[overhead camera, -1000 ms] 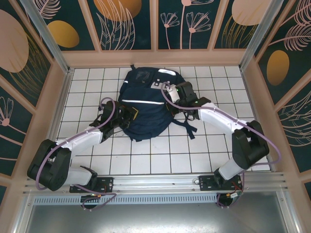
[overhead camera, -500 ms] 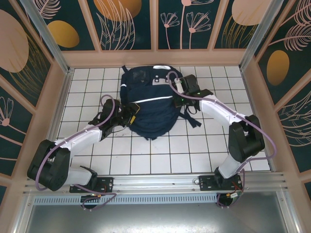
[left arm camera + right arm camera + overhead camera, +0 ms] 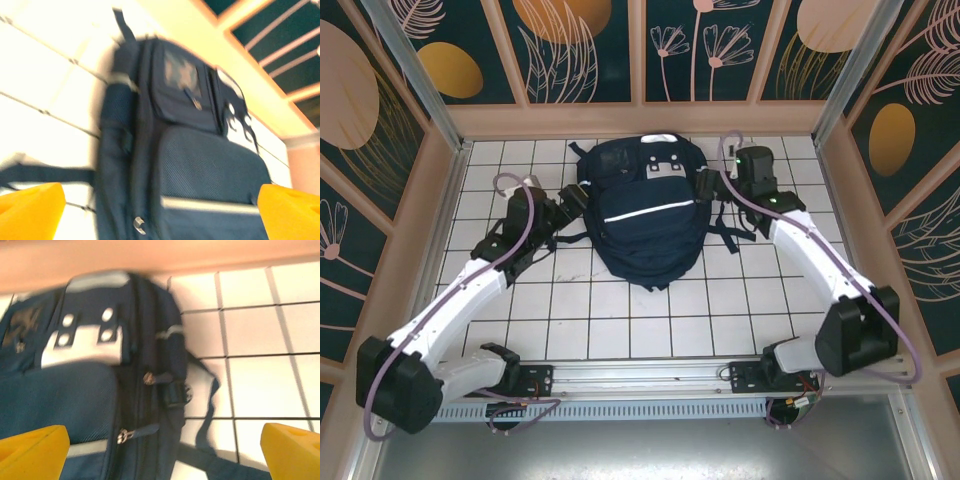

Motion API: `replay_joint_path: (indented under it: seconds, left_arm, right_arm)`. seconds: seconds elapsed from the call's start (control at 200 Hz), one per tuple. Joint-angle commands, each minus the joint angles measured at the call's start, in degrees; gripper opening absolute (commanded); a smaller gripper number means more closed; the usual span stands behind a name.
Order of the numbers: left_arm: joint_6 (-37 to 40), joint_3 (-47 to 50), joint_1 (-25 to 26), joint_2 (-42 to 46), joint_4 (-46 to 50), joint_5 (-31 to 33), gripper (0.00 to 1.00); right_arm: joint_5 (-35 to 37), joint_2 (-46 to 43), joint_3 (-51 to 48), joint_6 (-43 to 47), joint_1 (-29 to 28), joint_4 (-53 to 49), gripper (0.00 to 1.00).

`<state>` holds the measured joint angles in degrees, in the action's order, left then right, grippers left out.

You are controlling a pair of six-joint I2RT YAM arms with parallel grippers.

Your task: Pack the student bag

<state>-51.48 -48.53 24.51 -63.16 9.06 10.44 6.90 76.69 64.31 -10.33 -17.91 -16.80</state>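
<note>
Tiled table (image 3: 620, 322) beneath student bag (image 3: 645, 225)

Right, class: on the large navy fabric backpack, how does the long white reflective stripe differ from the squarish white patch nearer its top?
Shape: the white reflective stripe is a thin band, the squarish white patch short and blocky. Place: the stripe crosses the middle of the navy fabric backpack; the patch sits nearer its top. Surface: the stripe is plain; the patch carries small round marks. Both are white on navy fabric.
</note>
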Motion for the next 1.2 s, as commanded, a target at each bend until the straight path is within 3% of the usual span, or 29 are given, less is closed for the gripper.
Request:
replay_joint_path:
  seconds: [0.0, 0.135, 0.275, 0.43, 0.561, 0.671, 0.966, 1.196]
  left_arm:
    - [11.14, 3.95, -0.64, 4.93, -0.64, 20.24, 0.98]
    - [15.56, 12.7, -2.17, 10.6, -10.37, 34.46, 0.98]
    - [18.23, 20.51, -6.41, 12.58, -19.01, 39.58, 0.99]
    - [26.39, 27.21, -7.73, 10.51, -29.33, 44.11, 0.99]
    - [36.32, 32.57, -8.98, 7.98, -41.56, 38.73, 0.99]
    - [42.43, 36.08, -10.46, 4.8, -52.74, 34.12, 0.98]
    - [47.97, 39.47, -14.69, -6.94, -73.88, 15.69, 0.99]
    - [51.91, 39.47, -15.52, -14.34, -82.09, 10.45, 0.98]
  right_arm:
    - [10.08, -4.23, -5.2, -3.07, 2.29, 6.06, 0.99]
    - [17.6, -10.06, -14.91, -4.21, 5.62, 16.25, 0.99]
    - [19.85, -14.89, -26.28, -5.79, 11.19, 27.85, 0.99]
    - [23.94, -15.65, -38.57, -3.42, 12.58, 41.6, 0.99]
    - [23.51, -12.96, -45.21, 0.54, 12.7, 52.66, 0.99]
    - [18.97, -10.89, -49.31, 3.75, 12.9, 62.08, 0.99]
    - [8.13, -3.31, -53.1, 8.51, 14.27, 78.29, 0.99]
    - [3.02, 3.85, -53.81, 10.55, 15.6, 87.79, 0.99]
